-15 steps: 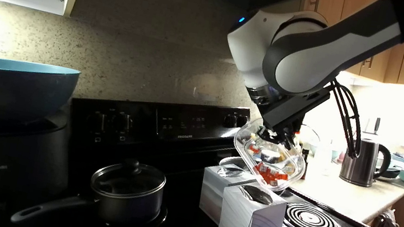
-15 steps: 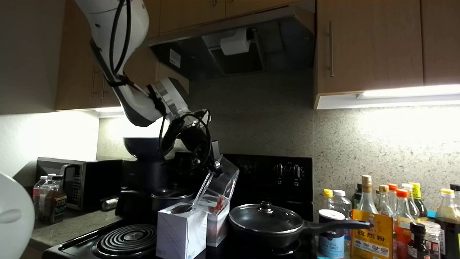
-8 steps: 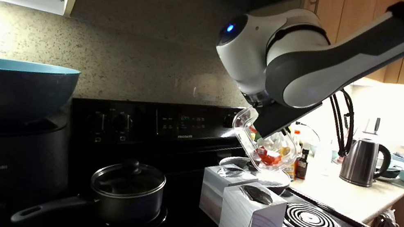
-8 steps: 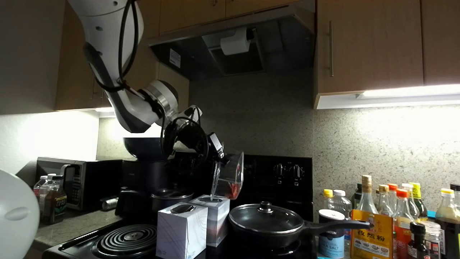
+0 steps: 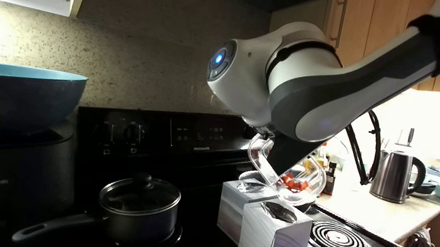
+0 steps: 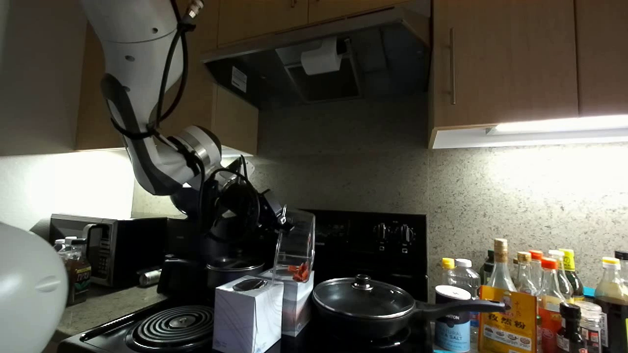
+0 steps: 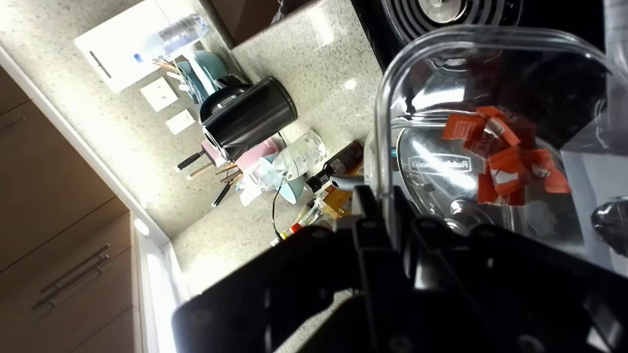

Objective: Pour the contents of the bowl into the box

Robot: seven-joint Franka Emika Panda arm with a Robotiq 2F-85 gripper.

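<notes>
The clear see-through bowl hangs steeply tilted, almost on edge, above the boxes. My gripper is shut on its rim, which runs up between the fingertips in the wrist view. Several reddish-orange pieces, the contents, lie bunched inside against the bowl's lower side. Below stand two white boxes with dark oval top openings: a front box and a back box. In an exterior view the bowl's lower edge overlaps the top of the back box; whether they touch I cannot tell. The arm hides my fingers in an exterior view.
Close beside the boxes sits a lidded pan, its handle reaching toward several bottles. A black lidded pot stands on another burner. The big teal-blue bowl rests on a black appliance. Overhead is the range hood.
The bowl first rose away from the boxes, then came down and back over them, away from the lidded pan. It hangs steeper than a second ago. The pieces remain inside.
</notes>
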